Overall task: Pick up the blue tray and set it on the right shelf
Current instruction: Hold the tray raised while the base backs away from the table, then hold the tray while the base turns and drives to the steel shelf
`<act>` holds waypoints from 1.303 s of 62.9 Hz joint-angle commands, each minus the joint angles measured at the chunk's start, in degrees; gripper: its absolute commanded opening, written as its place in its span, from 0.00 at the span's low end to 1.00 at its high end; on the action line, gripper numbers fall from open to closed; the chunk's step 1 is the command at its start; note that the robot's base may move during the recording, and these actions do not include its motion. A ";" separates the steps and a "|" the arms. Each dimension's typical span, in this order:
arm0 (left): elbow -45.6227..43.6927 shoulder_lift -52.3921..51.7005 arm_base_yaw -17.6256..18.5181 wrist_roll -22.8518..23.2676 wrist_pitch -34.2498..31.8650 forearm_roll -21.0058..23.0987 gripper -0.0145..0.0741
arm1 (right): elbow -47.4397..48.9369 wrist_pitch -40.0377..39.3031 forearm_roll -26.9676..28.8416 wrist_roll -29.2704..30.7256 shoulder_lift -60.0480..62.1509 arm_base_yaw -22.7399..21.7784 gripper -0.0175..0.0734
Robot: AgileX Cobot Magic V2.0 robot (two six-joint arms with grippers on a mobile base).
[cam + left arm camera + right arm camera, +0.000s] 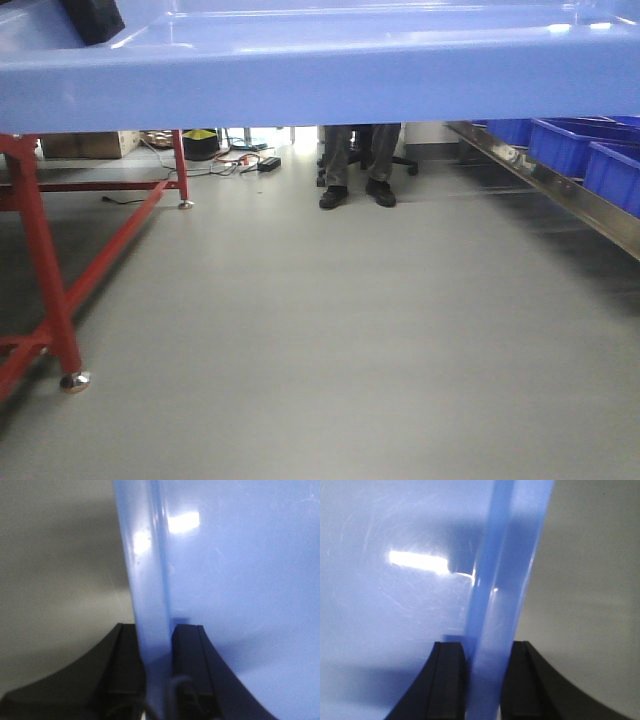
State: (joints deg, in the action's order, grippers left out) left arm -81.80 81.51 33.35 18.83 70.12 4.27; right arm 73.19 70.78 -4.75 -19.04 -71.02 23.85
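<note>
1. The front view sits low and faces forward, looking beneath the blue tray [320,80], which hangs very near across the top of the frame. Beyond it lies the floor [320,330], with red table legs [40,270] on the left and the steel shelf [560,190] on the right.
2. The left wrist view looks along the left hand [156,630], extremely close to the tray's rim, with floor on its left.
3. The right wrist view looks along the right hand [485,647] in mirror fashion, with floor on its right.
4. All three views share the tray and the floor.
</note>
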 commanded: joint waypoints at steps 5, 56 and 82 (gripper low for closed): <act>-1.72 -2.00 0.50 -2.39 6.18 1.65 0.11 | 2.00 -2.35 -3.10 2.31 1.49 0.04 0.26; -1.72 -2.00 0.50 -2.39 6.18 2.97 0.11 | 2.00 -2.35 -3.10 2.31 1.49 0.04 0.26; -1.72 -2.00 0.50 -2.39 6.18 3.68 0.11 | 2.00 -2.35 -3.10 2.31 1.49 0.04 0.26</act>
State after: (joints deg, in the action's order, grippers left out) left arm -81.80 81.51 33.35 18.83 70.63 6.17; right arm 73.19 70.87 -5.44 -19.04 -71.02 23.85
